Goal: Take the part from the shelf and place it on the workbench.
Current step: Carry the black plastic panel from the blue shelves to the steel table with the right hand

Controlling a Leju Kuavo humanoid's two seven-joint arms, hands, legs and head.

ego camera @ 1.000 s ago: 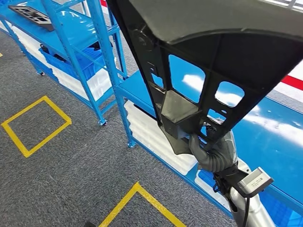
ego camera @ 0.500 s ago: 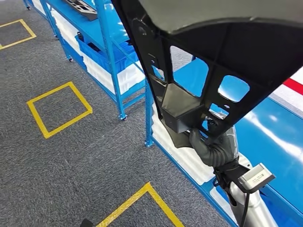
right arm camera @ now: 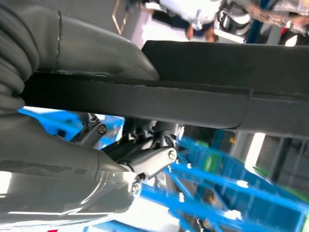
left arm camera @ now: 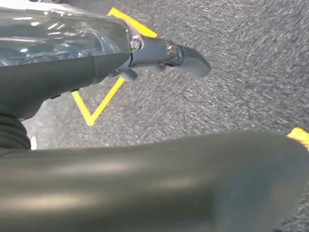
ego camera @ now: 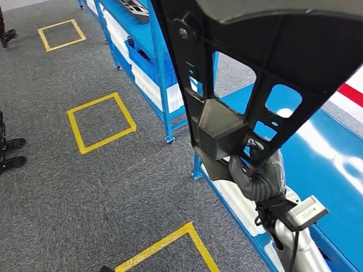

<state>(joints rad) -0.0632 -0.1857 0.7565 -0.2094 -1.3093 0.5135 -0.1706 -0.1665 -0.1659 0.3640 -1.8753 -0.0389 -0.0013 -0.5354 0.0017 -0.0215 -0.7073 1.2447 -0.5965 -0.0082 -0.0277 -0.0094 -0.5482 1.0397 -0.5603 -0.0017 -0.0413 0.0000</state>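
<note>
The right hand (ego camera: 257, 178) grips the part (ego camera: 274, 62), a large black moulded panel with window-like cut-outs, by its lower rib and holds it up close before the head camera, where it covers the upper right of the scene. In the right wrist view the thumb (right arm camera: 94, 48) lies on one side of a flat black bar of the part (right arm camera: 204, 104) and the darker fingers (right arm camera: 146, 162) on the other, clamping it. Behind the part, on the right, a glossy blue shelf (ego camera: 325, 164) runs from near to far, with white trays on its lower level. A second blue shelf (ego camera: 150, 51) stands farther off to the left, carrying a blue bin (ego camera: 147, 59) and another dark part (ego camera: 135, 7) on top. Yellow taped squares (ego camera: 101, 123) mark the grey carpet floor (ego camera: 128, 192) to the left. In the left wrist view the left hand (left arm camera: 160, 53) hangs over the carpet, holding nothing, its fingers apart.
</note>
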